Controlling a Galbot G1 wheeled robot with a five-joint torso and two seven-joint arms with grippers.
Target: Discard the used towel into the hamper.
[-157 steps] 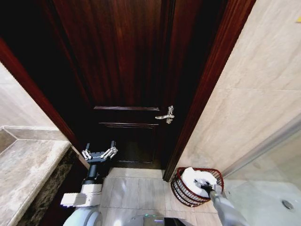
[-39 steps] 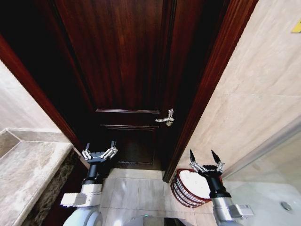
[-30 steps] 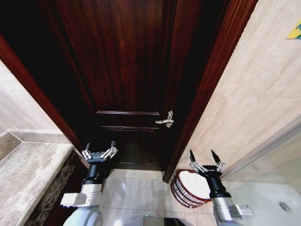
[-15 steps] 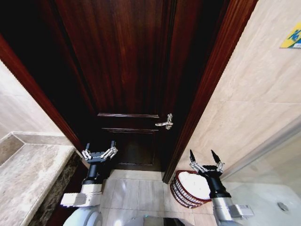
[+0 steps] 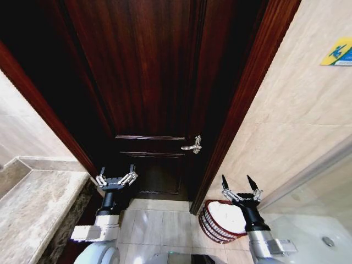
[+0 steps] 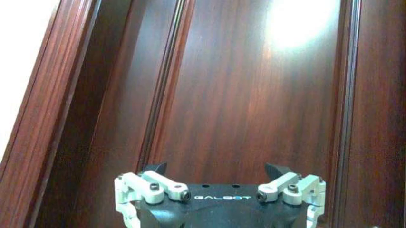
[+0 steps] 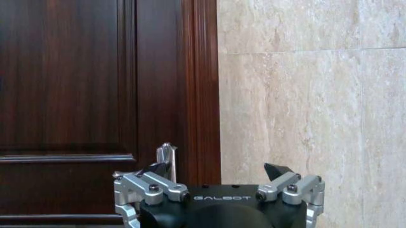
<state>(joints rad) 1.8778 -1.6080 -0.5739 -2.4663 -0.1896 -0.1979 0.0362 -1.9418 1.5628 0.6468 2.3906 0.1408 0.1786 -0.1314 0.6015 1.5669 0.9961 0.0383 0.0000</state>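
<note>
The hamper [image 5: 208, 224], a dark reddish-brown woven basket, stands on the floor by the door frame at the lower right of the head view. A white towel [image 5: 230, 215] lies inside it. My right gripper [image 5: 238, 186] is raised above the hamper, open and empty; in the right wrist view the same right gripper [image 7: 217, 167] faces the door frame and tiled wall. At the lower left my left gripper [image 5: 116, 171] is held up open with nothing in it, and the left wrist view has the left gripper [image 6: 216, 167] pointing at the dark door.
A dark wooden door [image 5: 148, 88] with a metal handle [image 5: 193, 145] stands straight ahead. Beige tiled wall [image 5: 300, 121] runs along the right, with a small sign [image 5: 336, 52] on it. A marble counter [image 5: 33, 212] sits at the left. Tiled floor [image 5: 159, 225] lies between the arms.
The door and wall have shifted down in the head view. Earlier the right gripper was down in the hamper at the towel; it is now raised and empty.
</note>
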